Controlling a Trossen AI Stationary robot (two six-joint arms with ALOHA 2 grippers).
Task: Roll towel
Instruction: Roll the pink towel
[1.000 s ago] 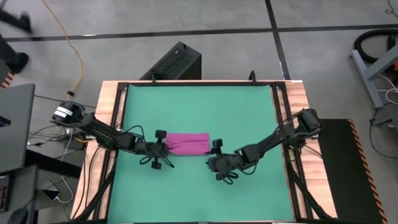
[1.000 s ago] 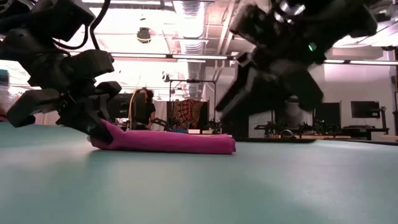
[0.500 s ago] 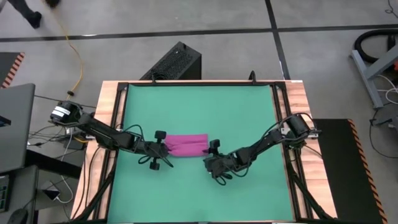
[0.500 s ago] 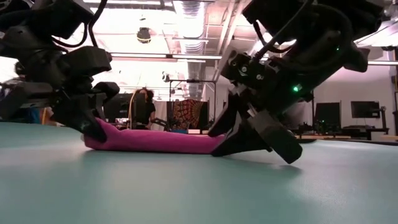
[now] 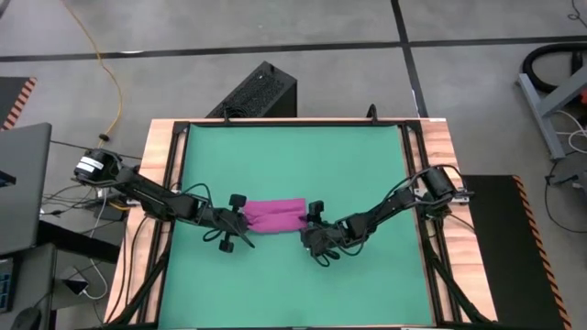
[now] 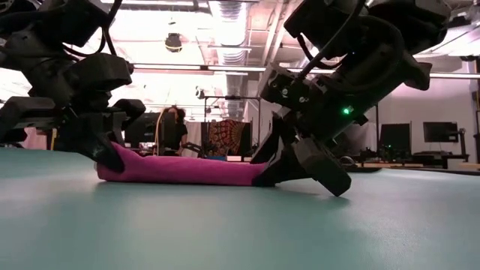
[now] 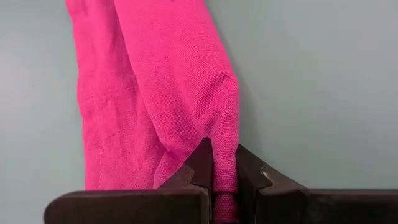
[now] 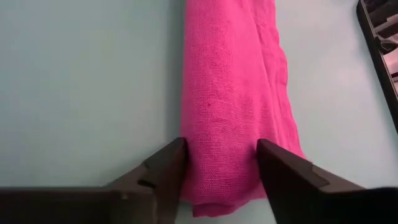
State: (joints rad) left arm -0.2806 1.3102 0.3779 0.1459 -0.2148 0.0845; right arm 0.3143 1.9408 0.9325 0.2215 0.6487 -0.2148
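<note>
The magenta-pink towel (image 5: 272, 215) lies as a narrow, partly rolled strip on the green mat (image 5: 293, 156), its length running left to right; it also shows in the low view (image 6: 187, 171). My left gripper (image 5: 240, 223) is shut on the towel's left end. My right gripper (image 5: 310, 229) is open at the towel's right end. Its two fingers stand low on either side of that end (image 8: 221, 174). My left gripper pinches a narrow raised fold (image 7: 225, 177) at the towel's left end between its two fingers. It comes slanting down from the table's left. The fold is drawn up a little at the fingers (image 6: 109, 150), and the remaining towel lies on the mat. My right gripper's fingers (image 8: 166, 167) stand close against both sides of the towel's right end; I cannot tell whether they touch it.
A black box (image 5: 261, 92) stands on the floor beyond the table's far edge. A laptop (image 5: 18, 183) and cables lie left of the table. Bare mat lies on the near and far sides of the towel. A person (image 6: 174, 127) shows far off in the room.
My right gripper has come down, from above the mat to the towel's right end, where its fingers now straddle the cloth. My left gripper has kept its hold on the left end.
</note>
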